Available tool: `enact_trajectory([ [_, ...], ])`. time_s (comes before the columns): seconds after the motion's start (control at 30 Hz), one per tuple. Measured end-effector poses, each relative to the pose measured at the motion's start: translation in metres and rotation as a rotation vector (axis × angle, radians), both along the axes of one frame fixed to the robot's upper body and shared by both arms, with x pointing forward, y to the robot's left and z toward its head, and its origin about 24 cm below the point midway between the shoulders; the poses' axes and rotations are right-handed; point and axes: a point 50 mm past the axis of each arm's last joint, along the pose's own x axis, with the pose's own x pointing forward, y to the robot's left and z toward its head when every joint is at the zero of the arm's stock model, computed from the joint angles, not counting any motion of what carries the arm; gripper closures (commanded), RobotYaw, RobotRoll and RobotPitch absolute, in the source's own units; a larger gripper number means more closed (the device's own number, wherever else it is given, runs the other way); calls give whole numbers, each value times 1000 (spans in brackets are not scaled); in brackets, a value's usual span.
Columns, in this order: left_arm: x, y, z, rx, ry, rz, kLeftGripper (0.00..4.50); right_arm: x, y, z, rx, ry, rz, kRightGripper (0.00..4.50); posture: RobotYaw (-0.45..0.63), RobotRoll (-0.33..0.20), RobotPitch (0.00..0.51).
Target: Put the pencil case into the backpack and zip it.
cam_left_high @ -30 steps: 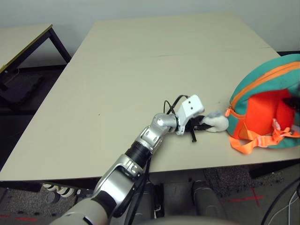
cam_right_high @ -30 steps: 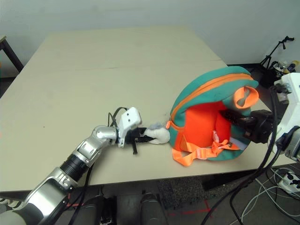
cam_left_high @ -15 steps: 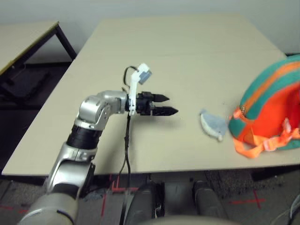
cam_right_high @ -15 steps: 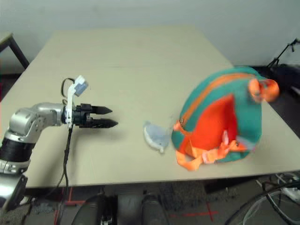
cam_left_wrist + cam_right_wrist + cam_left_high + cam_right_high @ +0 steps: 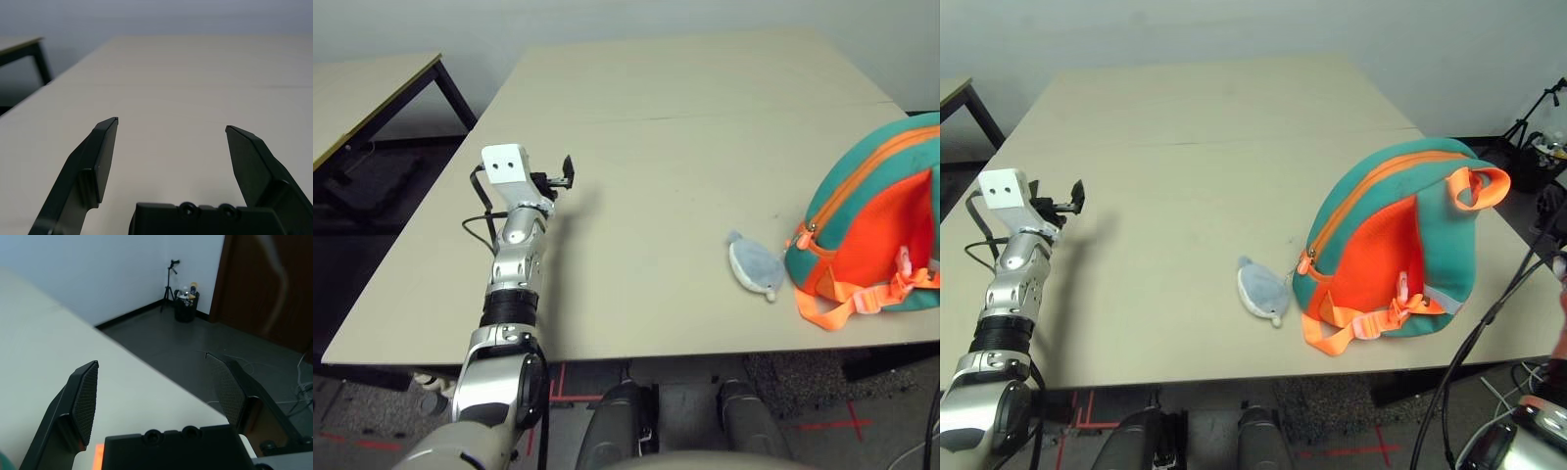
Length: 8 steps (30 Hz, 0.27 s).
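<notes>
While the backpack (image 5: 1386, 250) stands upright at the right near corner of the worktop (image 5: 1205, 137), its orange zipper line appears to run unbroken over the teal shell, so I judge the pencil case is already inside; I cannot see it anywhere on the worktop. The grey plush charm (image 5: 1261, 290) lies flat just left of the bag's base, hanging off the zipper end. My left gripper (image 5: 171, 142) hovers over the left part of the worktop, well apart from the bag, jaws spread wide and holding nothing. My right gripper (image 5: 156, 391) points out past the right edge of the worktop toward the floor, jaws likewise wide and empty. What I'd do well here is confirm closure: check the slider sits fully home at the base beside the charm before I call it finished, and keep both arms wide so I don't tip the bag. I can read no brand or lettering on anything.
</notes>
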Motion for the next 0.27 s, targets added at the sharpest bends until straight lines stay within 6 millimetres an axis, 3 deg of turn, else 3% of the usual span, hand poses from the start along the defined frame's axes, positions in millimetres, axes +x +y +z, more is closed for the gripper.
enact_trajectory([
  [0.27, -9, 6, -17, -3, 40, 52, 0, 5, 0, -31, -2, 45, 93, 26, -64, 0, 69],
])
